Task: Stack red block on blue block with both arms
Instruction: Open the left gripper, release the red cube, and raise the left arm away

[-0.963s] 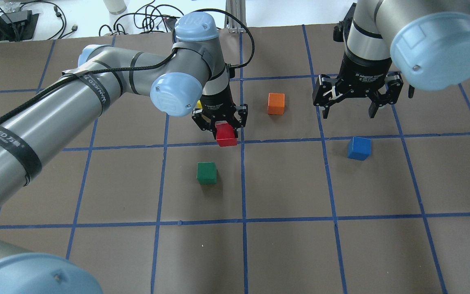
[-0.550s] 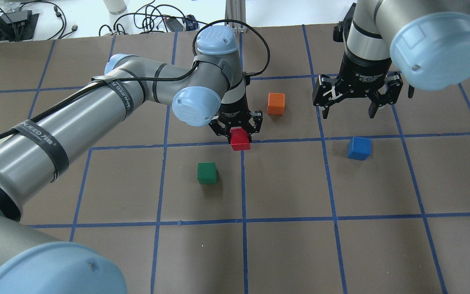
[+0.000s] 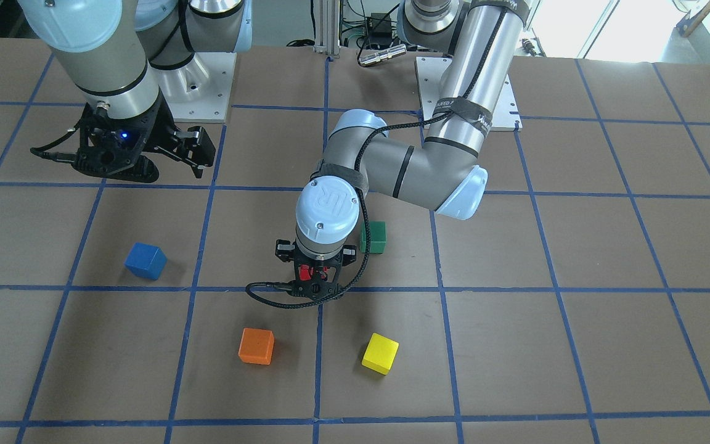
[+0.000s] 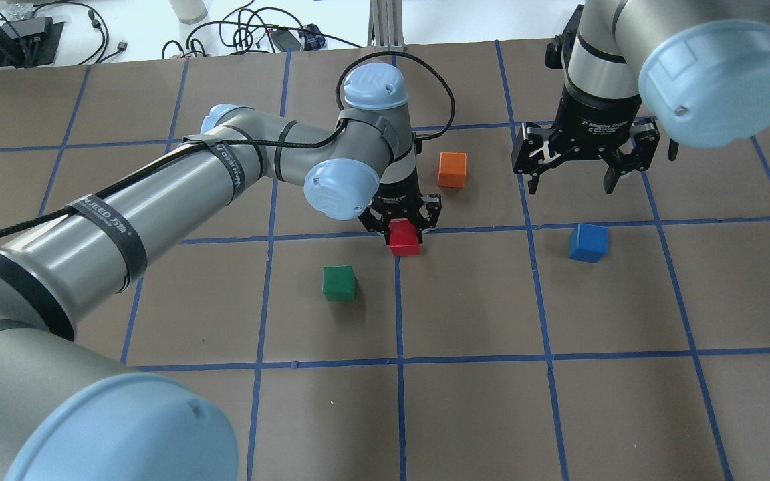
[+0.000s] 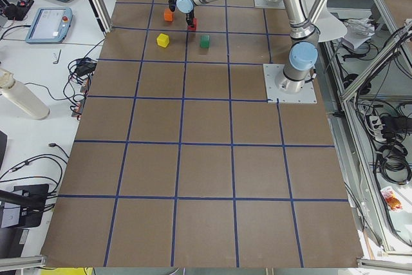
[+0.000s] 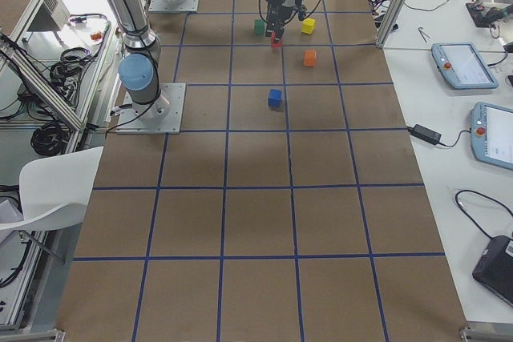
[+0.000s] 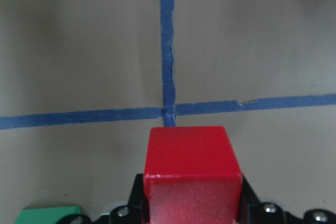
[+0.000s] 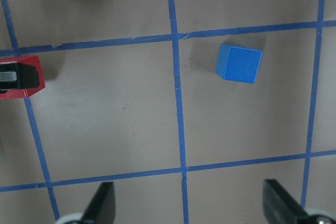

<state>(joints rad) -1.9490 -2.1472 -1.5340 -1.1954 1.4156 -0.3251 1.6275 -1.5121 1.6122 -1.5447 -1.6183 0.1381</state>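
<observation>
Moved rightward: left gripper (image 4: 404,229) with red block (image 4: 404,240) clamped between its fingers | right gripper (image 4: 573,184) fingers apart

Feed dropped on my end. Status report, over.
Left gripper shut on red block. Right gripper open, empty, apart from blue block. Blue block bare; nothing between the blocks.

Five cubes: one red block (image 4: 404,242), one blue block (image 4: 588,242), one green cube (image 4: 339,282), one orange cube (image 4: 452,169), one yellow cube (image 3: 380,353). Two tools: left tool (image 4: 404,229), right tool (image 4: 572,186).
</observation>
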